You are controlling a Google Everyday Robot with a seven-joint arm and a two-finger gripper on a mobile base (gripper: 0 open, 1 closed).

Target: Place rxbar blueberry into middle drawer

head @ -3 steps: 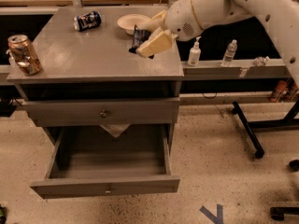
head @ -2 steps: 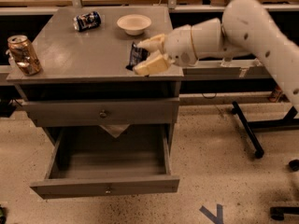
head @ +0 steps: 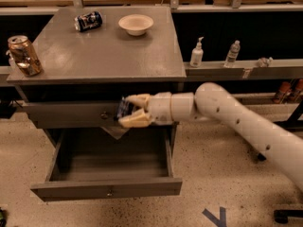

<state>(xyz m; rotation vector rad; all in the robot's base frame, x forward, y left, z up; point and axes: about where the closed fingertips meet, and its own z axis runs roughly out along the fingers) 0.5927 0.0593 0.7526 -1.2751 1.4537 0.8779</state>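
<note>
Two cans on the cabinet (head: 109,56) top, a crushed blue can (head: 88,21) and a coppery can (head: 23,55); one bowl (head: 136,24) there; two drawers in its front, upper drawer (head: 66,113) and middle drawer (head: 106,188); two bottles (head: 197,53) right of the cabinet; one gripper (head: 133,111) at the cabinet's front, clasping one rxbar blueberry (head: 124,109).
</note>
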